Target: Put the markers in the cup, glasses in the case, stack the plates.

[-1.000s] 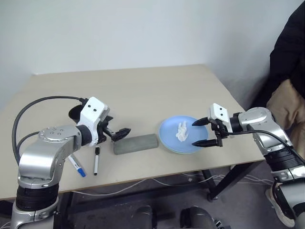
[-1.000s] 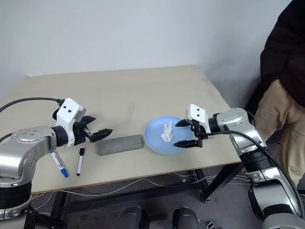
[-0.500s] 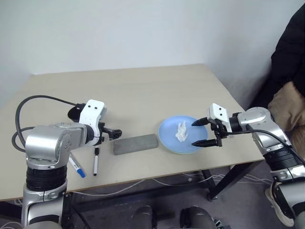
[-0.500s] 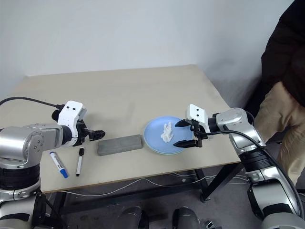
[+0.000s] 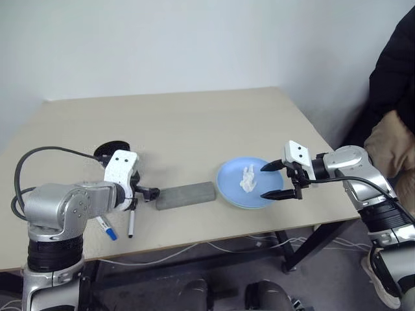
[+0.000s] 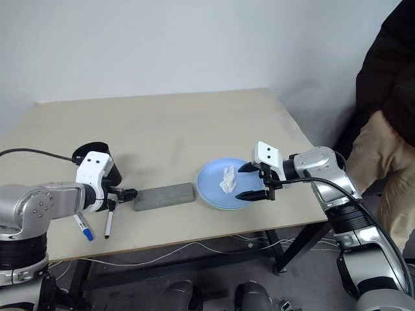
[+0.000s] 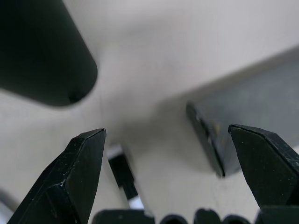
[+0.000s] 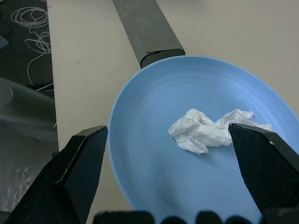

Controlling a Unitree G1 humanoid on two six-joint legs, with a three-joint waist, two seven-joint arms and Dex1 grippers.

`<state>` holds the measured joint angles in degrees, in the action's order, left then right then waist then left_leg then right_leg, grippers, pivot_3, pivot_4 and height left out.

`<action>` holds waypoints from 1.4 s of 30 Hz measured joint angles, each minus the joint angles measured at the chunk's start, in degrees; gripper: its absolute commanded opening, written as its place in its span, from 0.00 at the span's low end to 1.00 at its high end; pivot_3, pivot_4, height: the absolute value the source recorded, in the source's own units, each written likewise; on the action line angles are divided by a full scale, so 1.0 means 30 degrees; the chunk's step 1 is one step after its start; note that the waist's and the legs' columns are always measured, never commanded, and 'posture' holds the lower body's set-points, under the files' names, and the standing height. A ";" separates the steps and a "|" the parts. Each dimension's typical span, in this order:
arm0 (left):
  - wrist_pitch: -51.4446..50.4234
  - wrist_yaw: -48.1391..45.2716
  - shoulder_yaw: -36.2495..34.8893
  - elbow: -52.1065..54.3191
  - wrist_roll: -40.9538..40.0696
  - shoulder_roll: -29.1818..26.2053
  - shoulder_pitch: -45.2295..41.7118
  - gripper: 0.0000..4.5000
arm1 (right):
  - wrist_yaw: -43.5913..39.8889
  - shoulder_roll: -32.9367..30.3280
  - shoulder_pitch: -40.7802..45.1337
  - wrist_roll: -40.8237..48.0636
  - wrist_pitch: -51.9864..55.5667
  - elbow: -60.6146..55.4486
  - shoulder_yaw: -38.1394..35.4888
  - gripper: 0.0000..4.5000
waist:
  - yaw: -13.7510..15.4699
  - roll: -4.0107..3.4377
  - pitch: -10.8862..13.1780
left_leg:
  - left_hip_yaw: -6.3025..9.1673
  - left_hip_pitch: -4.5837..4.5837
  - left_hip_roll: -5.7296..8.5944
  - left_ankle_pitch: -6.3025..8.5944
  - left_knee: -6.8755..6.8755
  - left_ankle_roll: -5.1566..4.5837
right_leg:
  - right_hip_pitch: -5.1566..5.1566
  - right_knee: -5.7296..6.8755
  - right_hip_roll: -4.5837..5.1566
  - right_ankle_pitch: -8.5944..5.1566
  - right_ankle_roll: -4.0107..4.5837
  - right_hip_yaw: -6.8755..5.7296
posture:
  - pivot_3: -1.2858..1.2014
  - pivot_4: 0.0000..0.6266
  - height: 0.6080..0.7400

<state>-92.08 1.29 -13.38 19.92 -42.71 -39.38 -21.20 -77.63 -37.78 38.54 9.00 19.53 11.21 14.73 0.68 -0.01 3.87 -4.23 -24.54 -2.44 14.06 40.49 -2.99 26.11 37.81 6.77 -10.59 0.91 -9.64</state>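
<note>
My left gripper [image 5: 146, 192] is open and tilted down at the table, just above the black-capped marker [image 5: 131, 221] and beside the left end of the shut grey case [image 5: 187, 195]. The blue-capped marker [image 5: 106, 228] lies left of the thinner one. The black cup [image 5: 110, 150] stands just behind that gripper. In the left wrist view the cup [image 7: 42, 51], the case [image 7: 254, 119] and the marker's black cap [image 7: 122, 170] show between the fingers. My right gripper [image 5: 273, 180] hangs open over the light blue plate [image 5: 230, 184]; a paler rim shows along the plate's near edge. The glasses are out of view.
A crumpled white tissue [image 8: 205, 130] lies in the blue plate. A person [image 5: 395, 97] in a dark jacket stands close to the table's right edge. White cables [image 5: 194, 249] trail on the floor under the table's front edge.
My left gripper has sunk and swung left, tipping down toward the black-capped marker, so the cup now shows behind it. The right arm, plate and case have not moved.
</note>
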 measured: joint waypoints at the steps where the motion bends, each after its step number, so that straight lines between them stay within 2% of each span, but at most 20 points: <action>1: 0.0002 0.0611 -0.0250 -0.0001 -0.0698 -0.0081 0.0187 0.99 | 0.0000 0.0000 -0.0005 -0.0001 0.0000 0.0000 0.0001 1.00 | 0.0001 0.0000 0.0000 | 0.0000 0.0000 0.0000 0.0000 0.0000 0.0000 | 0.0000 0.0000 0.0000 -0.0001 0.0002 -0.0001 | 0.52 0.00 0.71; 14: 0.0001 0.8610 -0.1118 -0.0839 -0.9207 -0.1035 0.2039 0.99 | -0.0007 0.0019 -0.0101 0.0000 -0.0022 0.0003 0.0007 1.00 | 0.0017 0.0015 -0.0003 | 0.0005 0.0001 0.0008 -0.0002 -0.0001 0.0007 | -0.0005 -0.0001 0.0007 -0.0003 0.0006 -0.0004 | 0.52 0.00 0.71; 21: 0.0000 1.1463 -0.1194 -0.1157 -1.1633 -0.0729 0.2523 0.99 | -0.0008 0.0035 -0.0116 0.0000 -0.0024 0.0004 0.0008 1.00 | 0.0017 0.0017 -0.0005 | 0.0008 0.0001 0.0011 -0.0004 -0.0001 0.0014 | -0.0004 0.0000 0.0008 -0.0003 0.0006 -0.0003 | 0.52 0.00 0.71; 32: 0.0243 1.4531 -0.1252 -0.1720 -1.3906 -0.0383 0.2703 0.99 | -0.0005 0.0073 -0.0116 0.0000 -0.0033 0.0006 0.0009 1.00 | 0.0012 0.0019 -0.0007 | 0.0003 0.0002 0.0010 -0.0005 -0.0002 0.0019 | -0.0004 0.0000 0.0010 -0.0003 0.0007 0.0002 | 0.52 0.00 0.71; 42: 0.2248 1.6330 -0.0194 -0.2128 -1.6316 -0.1859 0.3405 0.26 | 0.0000 0.0145 -0.0115 -0.0001 -0.0032 0.0006 0.0009 1.00 | 0.0007 0.0020 -0.0008 | -0.0005 0.0003 0.0008 -0.0010 -0.0025 0.0031 | 0.0016 -0.0003 0.0016 -0.0005 0.0011 0.0011 | 0.52 0.00 0.71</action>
<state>-85.33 50.29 -13.96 13.54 -91.66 -44.95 -10.98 -77.63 -37.35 38.19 8.99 19.43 11.23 14.76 0.70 0.05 3.85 -4.24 -24.53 -2.41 14.03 40.41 -2.90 26.16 37.80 6.82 -10.60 0.94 -9.61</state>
